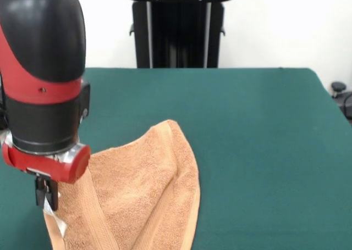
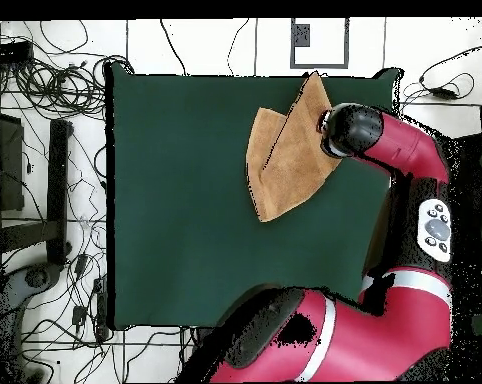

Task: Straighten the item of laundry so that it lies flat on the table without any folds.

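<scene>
The pincer [image 1: 48, 198] is closed on a raised edge of the towel [image 1: 143, 195]. From there the cloth drapes down and away onto the bench [image 1: 247, 123], folded over itself, its long axis running away from the pincer. The arm's wrist points straight down.

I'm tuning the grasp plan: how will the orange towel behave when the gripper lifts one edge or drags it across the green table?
The towel looks floppy: it drapes down from the gripper in soft folds, so it would likely sag and not hold its shape. Its terry pile probably catches on the felt-like table, so when dragged it may bunch rather than slide.
</scene>
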